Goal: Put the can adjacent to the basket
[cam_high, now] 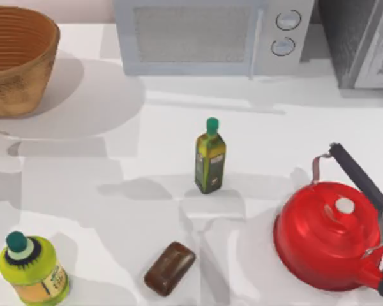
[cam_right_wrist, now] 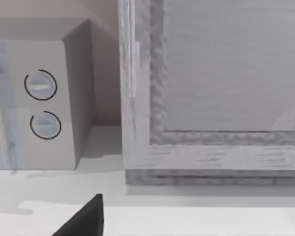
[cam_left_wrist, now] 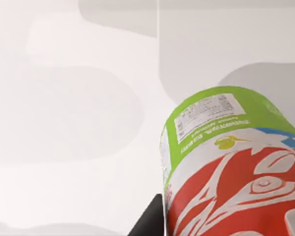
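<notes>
Top view: the basket (cam_high: 16,60) sits at the far left corner of the white counter (cam_high: 147,146). A microwave (cam_high: 210,35) stands along the back edge, with a grey framed cabinet (cam_high: 364,41) at the far right. A slim dark-green bottle (cam_high: 210,157) stands upright near the middle. A fat lime-green bottle (cam_high: 32,269) stands at the near left, a brown bar of soap (cam_high: 170,268) lies near the front centre, and a red kettle (cam_high: 332,233) with a dark handle sits at the near right.

Left wrist view: the can (cam_left_wrist: 231,167) is very close to the camera, its green band with a white label panel farther off and its red-and-white pattern nearer, above the bare counter. A dark finger (cam_left_wrist: 150,221) of the left jaws lies against the can's side; whether they are clenched on it I cannot tell.

Right wrist view: the microwave's two dials and the grey cabinet are ahead, and a dark finger (cam_right_wrist: 86,219) of the right jaws juts in; their state I cannot tell.
</notes>
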You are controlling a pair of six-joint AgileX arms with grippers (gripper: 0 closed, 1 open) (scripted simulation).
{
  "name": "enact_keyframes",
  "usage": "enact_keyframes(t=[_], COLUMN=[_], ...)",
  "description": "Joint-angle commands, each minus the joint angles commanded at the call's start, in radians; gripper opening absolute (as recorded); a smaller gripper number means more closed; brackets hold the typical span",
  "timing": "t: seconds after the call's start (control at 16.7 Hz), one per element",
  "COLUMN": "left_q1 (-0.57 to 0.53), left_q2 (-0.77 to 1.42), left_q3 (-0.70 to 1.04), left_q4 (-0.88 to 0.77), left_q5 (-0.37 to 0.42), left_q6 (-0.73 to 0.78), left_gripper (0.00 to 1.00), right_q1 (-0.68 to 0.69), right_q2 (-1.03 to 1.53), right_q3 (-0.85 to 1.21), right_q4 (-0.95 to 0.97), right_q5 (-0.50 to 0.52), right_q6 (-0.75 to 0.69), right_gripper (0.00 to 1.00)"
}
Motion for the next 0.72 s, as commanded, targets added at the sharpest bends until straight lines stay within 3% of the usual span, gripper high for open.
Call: enact_keyframes(t=[0.42,0.72], left_q1=[0.007,0.124], left_q2=[0.032,0.031], left_q3=[-0.016,-0.019], left_q4=[0.014,0.038], left_q5=[0.002,0.012], left_q6=[-0.002,0.083], left_gripper=[0.00,0.00], right_q1=[0.000,0.000], right_q2=[0.000,0.000], right_q3=[0.000,0.000], right_q4=[0.000,0.000], right_q5=[0.000,0.000], right_q6=[0.000,0.000], right_gripper=[1.00,1.00])
